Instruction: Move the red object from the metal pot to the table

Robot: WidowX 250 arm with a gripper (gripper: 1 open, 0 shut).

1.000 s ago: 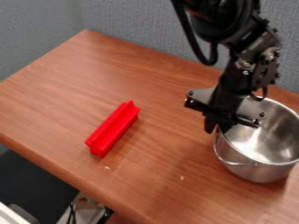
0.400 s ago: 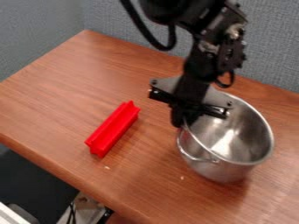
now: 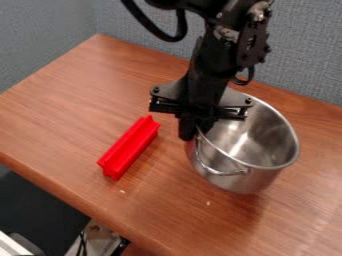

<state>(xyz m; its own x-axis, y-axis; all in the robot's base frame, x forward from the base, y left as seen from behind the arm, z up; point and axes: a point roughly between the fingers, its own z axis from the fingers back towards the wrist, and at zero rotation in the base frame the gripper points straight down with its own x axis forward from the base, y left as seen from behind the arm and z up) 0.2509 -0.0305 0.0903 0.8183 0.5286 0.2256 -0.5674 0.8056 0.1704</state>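
The tips of the end effector [image 3: 189, 134] are hard to make out: they are dark, they sit against the near-left rim of the metal pot [image 3: 247, 150], and the black crossbar of the hand covers the spot from above. They read as drawn together, apparently pinching that rim, though the contact itself cannot be seen clearly. The arm [image 3: 227, 50] rises out of the top of the frame, so its upper part is cut off. The pot's far rim is partly hidden behind the arm, and its inside shows only blurred reflections. The lower left corner of the frame is dark and cluttered beyond the edge of the surface [image 3: 80, 90], and nothing there can be identified.

The red object [image 3: 128, 147] lies flat on the surface at centre left of the frame, outside the pot and just left of it, with its long axis running from lower left to upper right.

Compared with a second ago, the pot has shifted from the right edge of the frame towards the centre and now stands close beside the red object's upper end. The hand has travelled left with it. The pot also appears tipped, its opening facing more towards the right. The red object has not moved.
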